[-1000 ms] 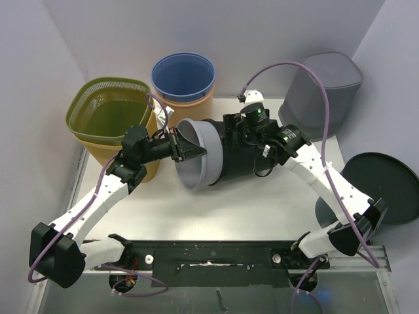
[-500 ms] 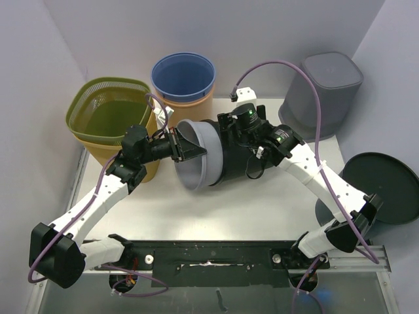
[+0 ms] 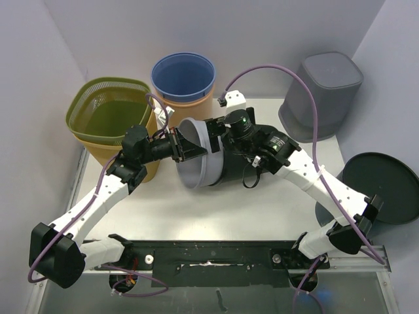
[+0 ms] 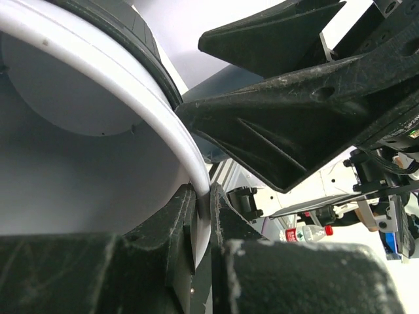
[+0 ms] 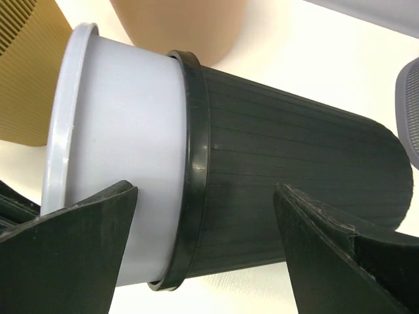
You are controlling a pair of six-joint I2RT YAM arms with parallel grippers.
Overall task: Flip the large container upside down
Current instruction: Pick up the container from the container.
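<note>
The large container (image 3: 239, 167) lies on its side mid-table, a black ribbed bin (image 5: 294, 163) with a pale grey inner liner (image 5: 124, 124) sticking out of its mouth, which faces left. My left gripper (image 3: 190, 152) is shut on the liner's rim (image 4: 131, 85), one finger inside and one outside, as the left wrist view shows around the left gripper (image 4: 203, 193). My right gripper (image 3: 221, 136) hangs open just above the container. In its wrist view the right gripper (image 5: 204, 191) straddles the black collar where liner meets bin, touching neither.
A green mesh basket (image 3: 108, 108) nested in an ochre bin stands at the back left. A blue bin (image 3: 183, 75) in a tan one is behind the container. A dark grey bin (image 3: 321, 91) stands back right, and a round black-topped bin stands at the table's right edge.
My right arm has swung left along the container, from over the black body toward the collar and liner. The left gripper and the container have stayed put.
</note>
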